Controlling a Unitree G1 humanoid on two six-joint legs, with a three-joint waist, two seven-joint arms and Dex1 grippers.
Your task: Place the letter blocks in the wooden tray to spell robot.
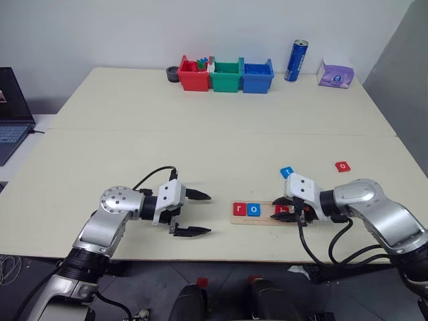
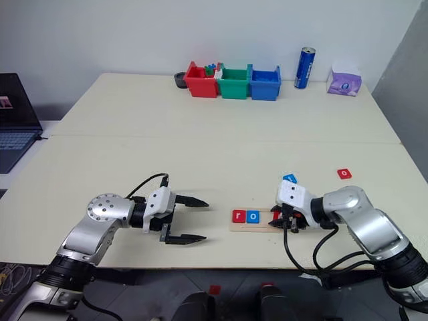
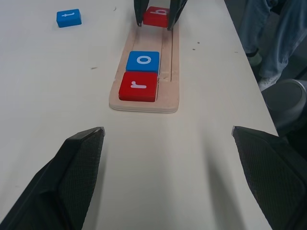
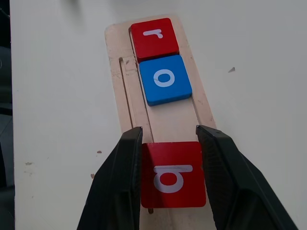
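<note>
The wooden tray [image 1: 268,221] lies near the table's front edge, right of centre. A red r block [image 4: 154,37] and a blue o block [image 4: 164,79] sit side by side at its left end. My right gripper [image 4: 169,130] is shut on a red b block [image 4: 172,175], held over the tray's groove a short gap from the blue o. A blue t block [image 1: 286,172] lies on the table just behind the tray, and a red o block [image 1: 342,166] lies further right. My left gripper [image 1: 208,214] stands open and empty, left of the tray and pointing at it.
Red [image 1: 194,75], green [image 1: 226,75] and blue [image 1: 257,75] bins line the table's far edge, with a blue can [image 1: 295,60] and a purple tissue box [image 1: 335,73] to their right. A laptop [image 1: 10,114] sits at the far left. A person's legs [image 3: 273,33] stand beyond the table edge.
</note>
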